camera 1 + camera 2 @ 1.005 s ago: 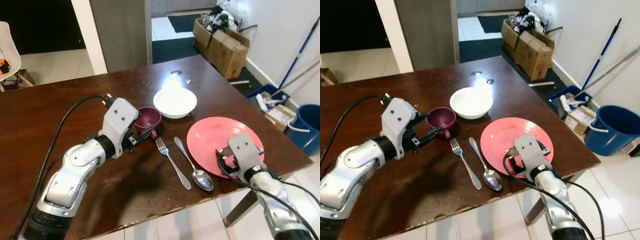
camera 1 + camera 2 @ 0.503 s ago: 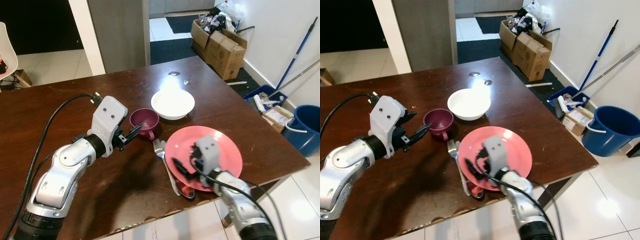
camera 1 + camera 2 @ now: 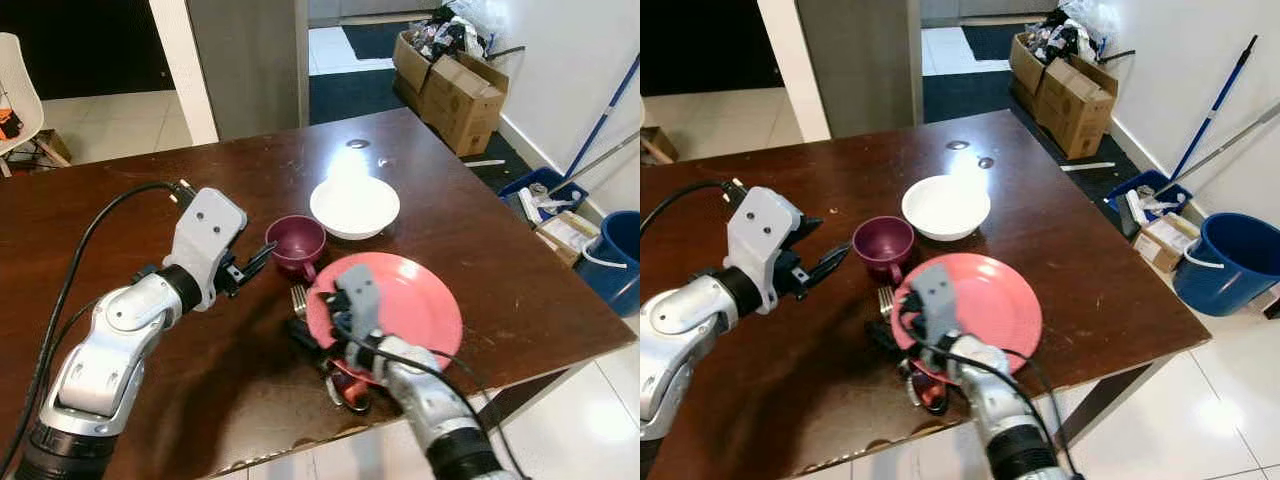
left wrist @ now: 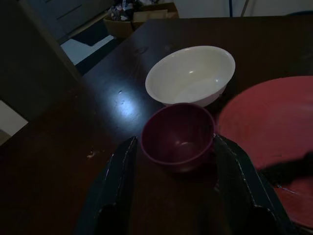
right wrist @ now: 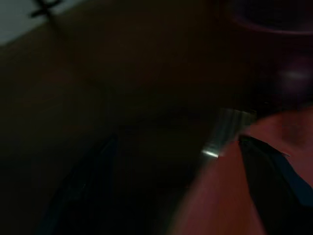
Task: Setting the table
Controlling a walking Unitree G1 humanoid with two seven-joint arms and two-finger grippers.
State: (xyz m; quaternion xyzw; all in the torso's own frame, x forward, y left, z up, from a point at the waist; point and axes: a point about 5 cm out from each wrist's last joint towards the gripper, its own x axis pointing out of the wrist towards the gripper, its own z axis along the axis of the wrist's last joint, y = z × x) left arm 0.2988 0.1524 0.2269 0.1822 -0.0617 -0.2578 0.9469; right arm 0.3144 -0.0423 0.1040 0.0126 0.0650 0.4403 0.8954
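A pink plate [image 3: 405, 305] lies near the table's front edge, over most of a fork [image 3: 298, 296] and a spoon [image 3: 347, 396]. My right gripper [image 3: 310, 335] is at the plate's left rim. In the blurred right wrist view its fingers [image 5: 271, 181] stand apart, with the plate [image 5: 230, 200] between them. A purple cup [image 3: 296, 240] stands upright beside a white bowl [image 3: 354, 205]. My left gripper [image 3: 255, 266] is open just left of the cup. In the left wrist view the cup [image 4: 178, 137] sits at the fingertips [image 4: 131, 147], untouched.
The dark wooden table [image 3: 110, 200] has bare room on its left half. Cardboard boxes [image 3: 460, 80], a blue bucket [image 3: 618, 255] and a mop handle [image 3: 600, 130] stand on the floor to the right. A white chair [image 3: 15, 95] is at the far left.
My right gripper has swept left along the front edge, taking the pink plate over the fork and spoon and nudging both. My left gripper has drawn back slightly from the cup.
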